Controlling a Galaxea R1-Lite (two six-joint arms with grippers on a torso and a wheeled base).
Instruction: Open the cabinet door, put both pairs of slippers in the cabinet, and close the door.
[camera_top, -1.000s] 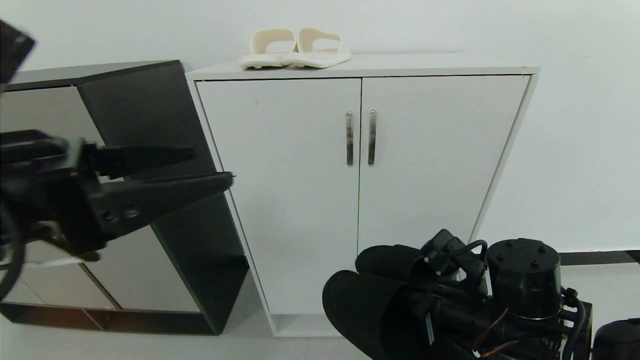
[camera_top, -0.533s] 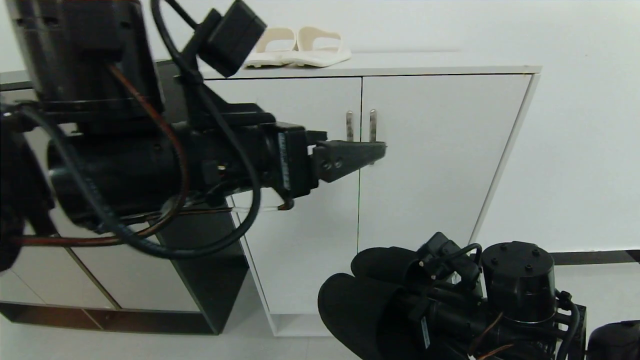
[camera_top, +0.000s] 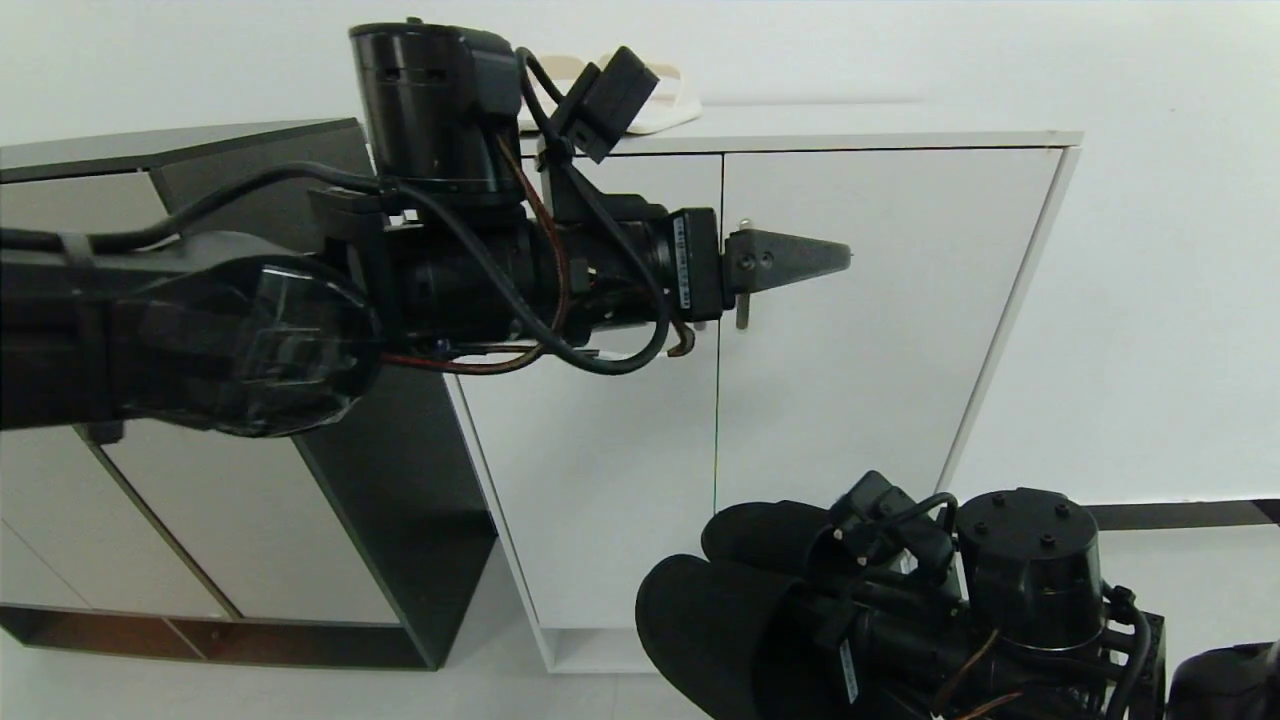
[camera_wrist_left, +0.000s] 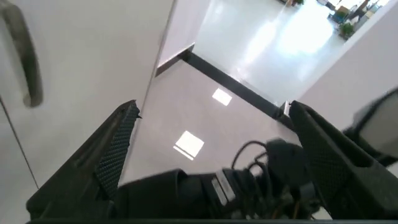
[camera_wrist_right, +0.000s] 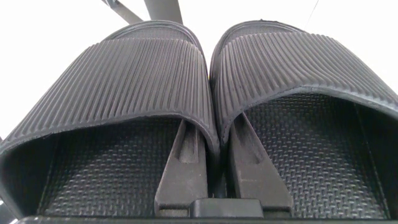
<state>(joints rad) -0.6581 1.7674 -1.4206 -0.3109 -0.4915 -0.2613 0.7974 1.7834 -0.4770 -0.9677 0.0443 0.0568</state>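
The white cabinet (camera_top: 880, 330) stands with both doors shut; one metal handle (camera_wrist_left: 22, 59) shows close to my left gripper. My left gripper (camera_top: 795, 262) hangs in front of the right door, just past the handles, at handle height. Its fingers (camera_wrist_left: 118, 149) stand wide open with nothing between them. A cream pair of slippers (camera_top: 672, 108) lies on the cabinet top, mostly hidden behind my left arm. Low in front of the cabinet, my right gripper (camera_wrist_right: 214, 171) is shut on the black pair of slippers (camera_top: 735, 600), its fingers (camera_wrist_right: 183, 168) pinching the two inner sides together.
A dark cabinet with plain pale fronts (camera_top: 250, 500) stands against the white cabinet's left side. A white wall (camera_top: 1160, 300) runs to the right, with pale floor (camera_top: 1190, 570) below it.
My left arm has swung from the far left across the cabinet front, its gripper ending before the right door. The right arm with the black slippers barely shifted.
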